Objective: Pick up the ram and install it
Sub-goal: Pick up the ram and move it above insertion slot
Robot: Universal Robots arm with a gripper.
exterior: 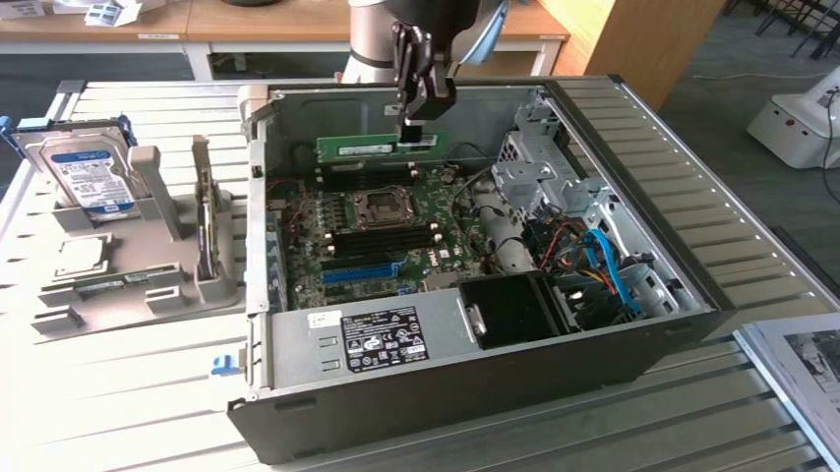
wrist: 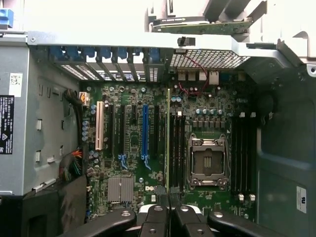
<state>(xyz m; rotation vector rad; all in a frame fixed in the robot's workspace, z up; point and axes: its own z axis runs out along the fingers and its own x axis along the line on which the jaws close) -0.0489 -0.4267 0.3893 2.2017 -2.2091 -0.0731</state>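
The ram (exterior: 357, 147) is a slim green strip with a white sticker. It hangs level above the far end of the open computer case (exterior: 683, 295). My gripper (exterior: 422, 132) is shut on its end toward the exterior view's right. In the wrist view the ram (wrist: 168, 133) appears edge-on as a thin line running out from between the black fingers (wrist: 154, 217) of the gripper (wrist: 168, 219). It hovers over the black memory slots (wrist: 177, 148) beside the CPU socket (wrist: 207, 163). The ram is above the motherboard (exterior: 374, 236) and not touching it.
A blue slot (wrist: 144, 131) and a white slot (wrist: 99, 126) lie beside the black ones. A power supply (exterior: 381, 339), a black fan shroud (exterior: 518, 310) and drive cages (exterior: 538, 167) crowd the case. A hard drive (exterior: 86, 177) stands in a grey fixture (exterior: 145, 285) on the exterior view's left.
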